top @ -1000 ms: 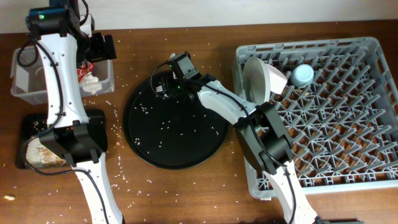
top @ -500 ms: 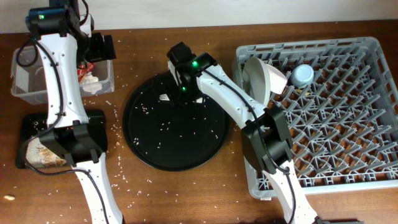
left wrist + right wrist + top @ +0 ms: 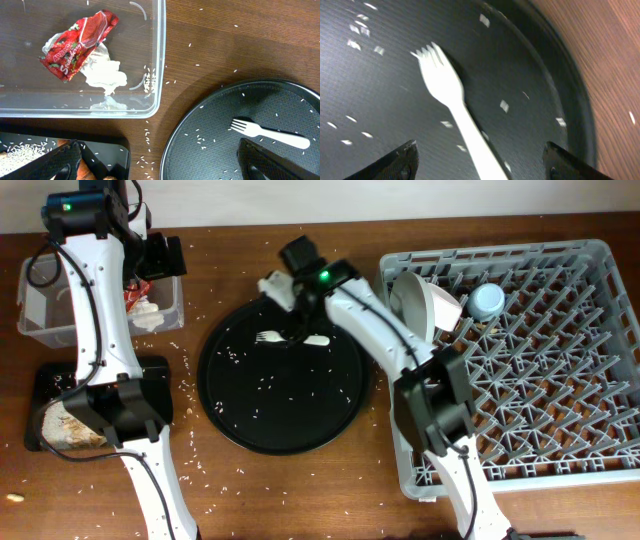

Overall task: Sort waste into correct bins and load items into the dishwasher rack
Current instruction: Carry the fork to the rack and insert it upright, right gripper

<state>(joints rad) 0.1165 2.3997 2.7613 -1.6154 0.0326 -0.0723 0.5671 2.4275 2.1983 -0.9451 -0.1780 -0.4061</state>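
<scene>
Overhead view: the right gripper hangs over the big round black tray. Its two fingers are spread wide and hold nothing. The white plastic fork lies flat on that tray, right under this gripper. In the right wrist view the fork sits between the two fingers, and its prongs point away from the gripper. Little white grains lie on the tray all round it.

The grey dishwasher rack is off to one side of the right gripper. A cream bowl stands on its edge in the rack, and a small light-blue cup sits near the bowl.

The left gripper is over the end of the clear plastic tub. In the left wrist view its fingers are wide apart too, and empty. Ahead of this gripper, inside the tub, lie the red snack wrapper and the crumpled white napkin, touching each other. The flat black tray is just beside the tub, close under the gripper.
</scene>
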